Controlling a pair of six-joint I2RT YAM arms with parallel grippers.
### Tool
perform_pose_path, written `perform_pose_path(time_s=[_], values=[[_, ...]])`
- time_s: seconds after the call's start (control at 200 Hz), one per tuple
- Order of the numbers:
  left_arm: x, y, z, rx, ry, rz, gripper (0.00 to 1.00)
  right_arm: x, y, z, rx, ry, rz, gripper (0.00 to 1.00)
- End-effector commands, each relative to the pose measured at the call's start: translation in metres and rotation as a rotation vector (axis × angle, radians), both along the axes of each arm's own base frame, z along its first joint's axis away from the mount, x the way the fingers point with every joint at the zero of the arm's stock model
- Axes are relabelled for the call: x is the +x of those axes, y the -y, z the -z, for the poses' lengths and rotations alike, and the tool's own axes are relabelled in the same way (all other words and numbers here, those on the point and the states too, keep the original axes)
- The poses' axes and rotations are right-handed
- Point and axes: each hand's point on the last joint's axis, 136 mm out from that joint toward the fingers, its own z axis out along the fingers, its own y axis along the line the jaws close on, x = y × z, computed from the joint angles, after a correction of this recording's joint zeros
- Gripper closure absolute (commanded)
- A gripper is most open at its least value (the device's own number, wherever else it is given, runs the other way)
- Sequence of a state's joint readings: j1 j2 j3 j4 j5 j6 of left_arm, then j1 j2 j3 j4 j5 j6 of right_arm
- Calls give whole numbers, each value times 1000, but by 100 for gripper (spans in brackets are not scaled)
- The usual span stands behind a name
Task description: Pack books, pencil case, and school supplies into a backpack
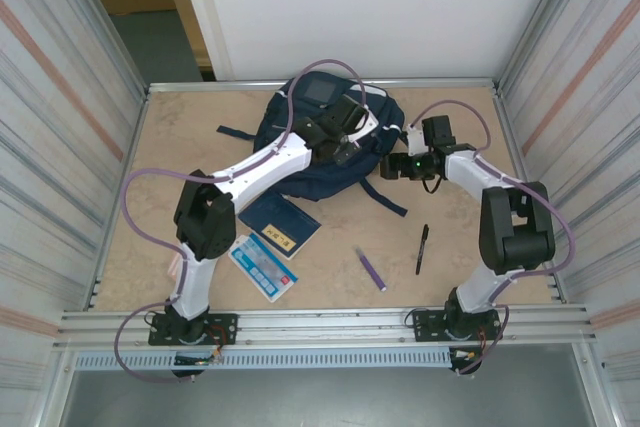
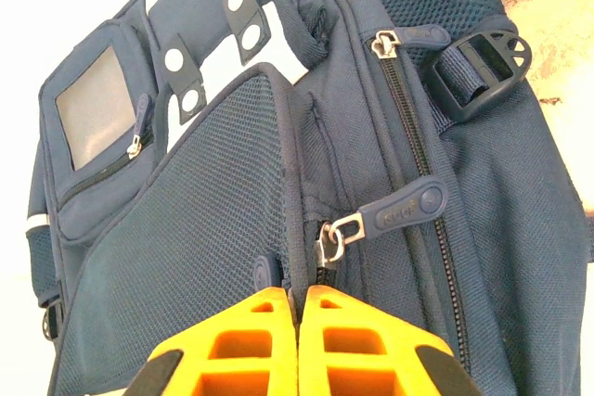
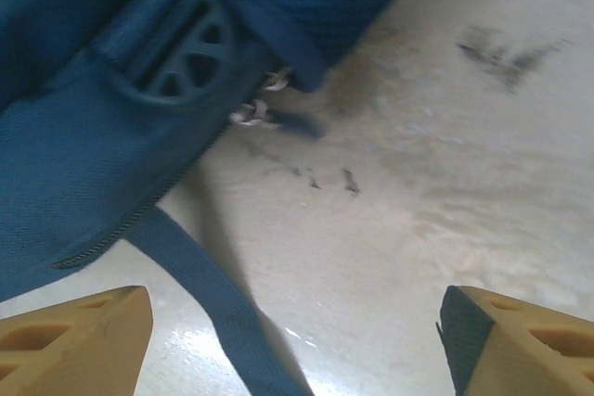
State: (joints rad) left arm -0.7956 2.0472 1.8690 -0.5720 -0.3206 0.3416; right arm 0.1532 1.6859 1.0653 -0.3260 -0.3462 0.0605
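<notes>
The navy backpack (image 1: 385, 132) lies at the back middle of the table. My left gripper (image 1: 345, 152) is down on its front. In the left wrist view the left gripper (image 2: 303, 296) is shut, pinching a thin seam of the backpack (image 2: 213, 210) just below a metal zipper slider (image 2: 329, 246). My right gripper (image 1: 395, 169) is open at the bag's right edge; the right gripper (image 3: 292, 322) hangs over bare table and a strap (image 3: 213, 294). The navy book (image 1: 280, 225), booklet (image 1: 262, 267), purple pen (image 1: 372, 270) and black pen (image 1: 422, 249) lie in front. A salmon-pink sliver, the pencil case (image 1: 175, 272), peeks from behind the left arm.
Corrugated walls (image 1: 60, 147) close in the table on both sides, with a white wall at the back. A plastic buckle (image 3: 176, 53) sits on the bag's side near the right gripper. Bare tabletop (image 1: 470, 137) shows between the bag and the right wall.
</notes>
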Motion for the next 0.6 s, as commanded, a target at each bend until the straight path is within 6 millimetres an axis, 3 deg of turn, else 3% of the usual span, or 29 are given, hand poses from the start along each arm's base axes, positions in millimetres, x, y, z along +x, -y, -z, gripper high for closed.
perform_pose_path(time_s=[0.0, 0.15, 0.306, 0.466, 0.596], values=[[0, 7, -71, -113, 141, 47, 100, -2, -17, 7, -11, 15, -186, 19], [-4, 6, -80, -141, 138, 67, 100, 10, -20, 10, -46, 23, -205, 21], [-1, -2, -79, -150, 122, 58, 100, 25, -22, 13, -13, 60, -272, 35], [-6, -5, -84, -194, 101, 70, 100, 34, -21, 13, 24, 25, -281, 35], [-8, -5, -87, -201, 116, 87, 100, 33, -44, 14, 18, 14, -383, 35]])
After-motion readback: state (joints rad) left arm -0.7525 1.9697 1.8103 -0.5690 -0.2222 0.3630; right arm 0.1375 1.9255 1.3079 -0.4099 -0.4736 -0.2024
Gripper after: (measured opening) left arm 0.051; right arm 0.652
